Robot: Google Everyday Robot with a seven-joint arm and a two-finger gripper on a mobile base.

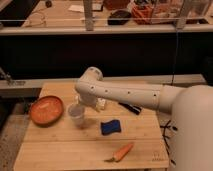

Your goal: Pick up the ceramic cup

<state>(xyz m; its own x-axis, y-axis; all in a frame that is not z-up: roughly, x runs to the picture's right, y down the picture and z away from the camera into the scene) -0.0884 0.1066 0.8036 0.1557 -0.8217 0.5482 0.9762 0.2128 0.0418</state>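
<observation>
The ceramic cup [76,115] is small and whitish-grey and stands upright on the wooden table [55,147], just right of the orange bowl. My white arm [125,94] reaches in from the right and bends down at the wrist. The gripper [86,104] is right over and behind the cup's rim, mostly hidden by the arm. I cannot tell whether it touches the cup.
A shallow orange bowl [46,110] sits at the table's left. A blue sponge [110,127] lies right of the cup and a carrot [120,152] near the front edge. A dark object [131,107] lies under the arm. A raised counter [100,25] runs behind.
</observation>
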